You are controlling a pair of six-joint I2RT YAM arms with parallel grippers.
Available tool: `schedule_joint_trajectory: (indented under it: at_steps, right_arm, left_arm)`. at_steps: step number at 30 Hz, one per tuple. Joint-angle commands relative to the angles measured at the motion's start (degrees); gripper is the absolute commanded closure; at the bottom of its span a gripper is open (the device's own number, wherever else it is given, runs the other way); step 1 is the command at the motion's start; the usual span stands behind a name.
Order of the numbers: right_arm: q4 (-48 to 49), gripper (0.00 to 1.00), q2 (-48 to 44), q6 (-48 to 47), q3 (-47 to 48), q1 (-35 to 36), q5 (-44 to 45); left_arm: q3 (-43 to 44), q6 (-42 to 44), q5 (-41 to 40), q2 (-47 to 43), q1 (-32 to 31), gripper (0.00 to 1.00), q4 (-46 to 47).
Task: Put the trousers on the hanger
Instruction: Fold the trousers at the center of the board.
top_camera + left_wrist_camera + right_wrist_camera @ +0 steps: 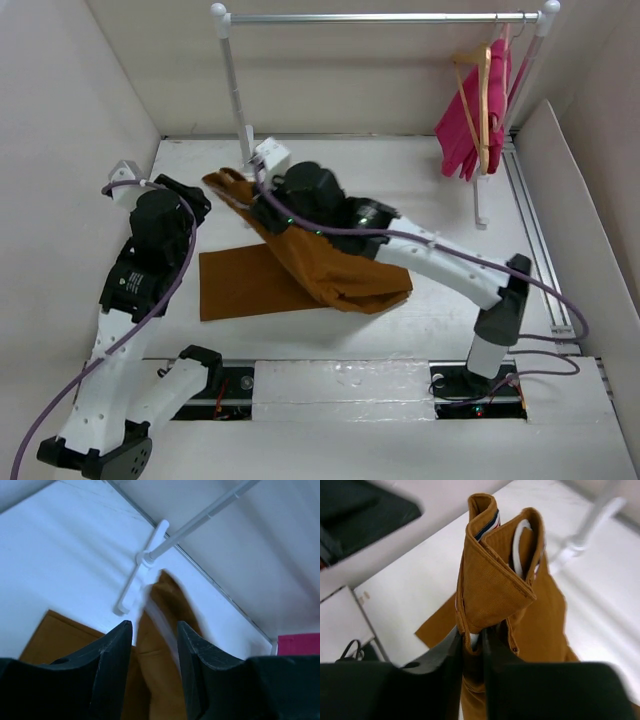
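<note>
The rust-brown trousers [330, 265] lie partly on the white table, with one leg flat toward the left. My right gripper [240, 195] is shut on the folded waistband [495, 580] and lifts it off the table; the striped inner band shows at its top. My left gripper [195, 205] is open and empty just left of the raised waistband. In the left wrist view the trousers [160, 645] show beyond the gap between its fingers [115, 650]. The tan wooden hanger [484, 100] hangs on the rail at the back right.
The white-and-silver clothes rail [380, 17] spans the back, and its left foot [142, 565] stands just behind the waistband. A bright pink garment [470, 120] hangs behind the wooden hanger. White walls close in both sides of the table.
</note>
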Motion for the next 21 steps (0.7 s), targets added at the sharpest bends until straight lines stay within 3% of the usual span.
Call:
schedule_joint_trajectory:
  at_steps: [1,2,4,5,7,10,12,14,15,16,19,21]
  right_arm:
    - [16.1,0.73,4.1,-0.5,1.1,6.4,-3.6]
    - [16.6,0.52,5.7,0.2,0.1,6.4,-5.2]
    - [16.4,0.27,8.5,3.4,-1.1,7.0,-9.9]
    - [16.9,0.10,8.2,3.5,-4.0,6.5,-11.1]
    - [18.6,0.04,4.5,4.1,-8.1,4.6,-11.9]
    - [19.9,0.07,-3.1,4.6,-16.7,0.8,-14.0]
    - [19.0,0.18,-7.7,3.8,-21.6,-3.6,-13.3]
    - [16.8,0.72,-15.2,3.2,-30.0,-9.0,-11.3]
    - [15.7,0.92,-17.6,2.5,-32.7,-11.2,-11.0]
    - [13.8,1.00,-19.6,1.8,-38.1,-13.5,-11.5]
    - [6.5,1.00,-26.1,-2.8,-44.0,-21.9,-12.0]
    - [1.3,0.66,-28.9,-4.9,-47.9,-27.5,-10.5]
  left_arm:
    - [5.6,1.3,-6.8,-1.7,0.2,0.63,-2.2]
    - [6.2,1.3,-8.1,-2.3,0.2,0.62,-3.7]
    - [7.4,2.9,-10.8,-3.3,0.2,0.62,-4.2]
    - [7.8,3.8,-11.2,-4.0,0.2,0.62,-4.2]
    - [8.6,5.0,-12.0,-4.0,0.2,0.62,-4.9]
    - [5.4,4.4,-9.9,-3.9,0.2,0.61,-5.5]
    - [1.5,4.1,-3.5,-3.7,0.2,0.61,-2.8]
    - [-6.3,3.8,2.2,-1.8,0.2,0.61,0.4]
    - [-8.8,3.3,8.5,-0.4,0.2,0.61,1.2]
    - [-13.4,2.9,11.1,2.5,0.2,0.61,1.7]
    - [-21.6,0.3,19.8,7.6,0.8,0.60,5.0]
    - [-25.7,-0.5,23.0,8.6,0.8,0.61,8.7]
